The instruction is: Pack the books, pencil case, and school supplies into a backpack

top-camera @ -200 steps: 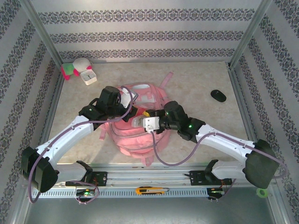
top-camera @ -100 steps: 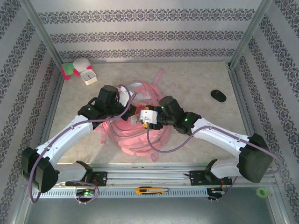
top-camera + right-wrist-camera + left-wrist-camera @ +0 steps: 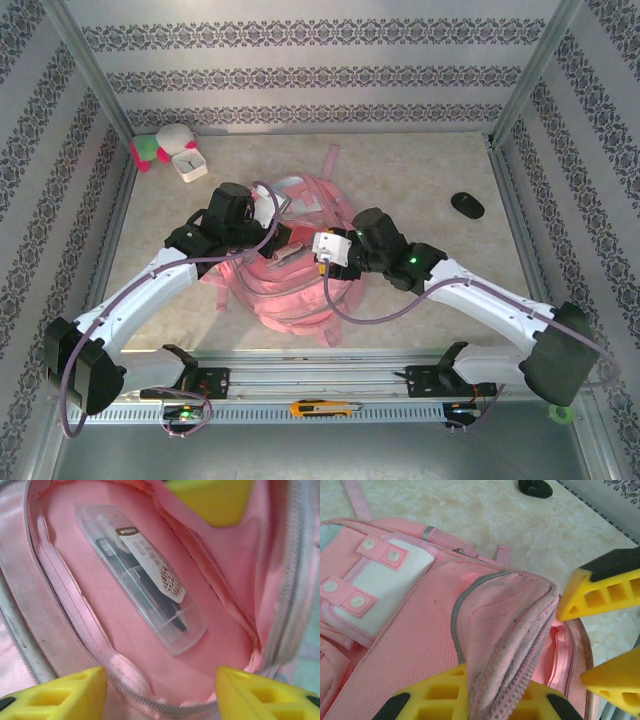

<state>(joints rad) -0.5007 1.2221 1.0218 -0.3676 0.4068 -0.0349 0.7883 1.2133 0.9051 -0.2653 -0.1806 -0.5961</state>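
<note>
The backpack (image 3: pixel 292 300) is a soft pink fabric bag with a fine mesh weave, grey piping, and a white panel fastened by pink snap tabs. It lies flat in the middle of the marbled beige table (image 3: pixel 420 180), between the two arms. Its zip mouth is open, showing a smooth, satin-like pink lining. On that lining rests a clear plastic case (image 3: pixel 145 580), long and round-ended, with dark pens inside and a white label. The left gripper (image 3: pixel 480 695) pinches the scuffed, zip-edged lip of the opening between its ribbed yellow wedge fingers. The right gripper (image 3: pixel 160 690) hangs over the opening with its yellow fingers spread apart, holding nothing. Well apart on the table's right side lies a glossy black oval object (image 3: pixel 467 205). A white square clock (image 3: pixel 188 162) sits in the far left corner beside a plush toy (image 3: pixel 160 145).
</note>
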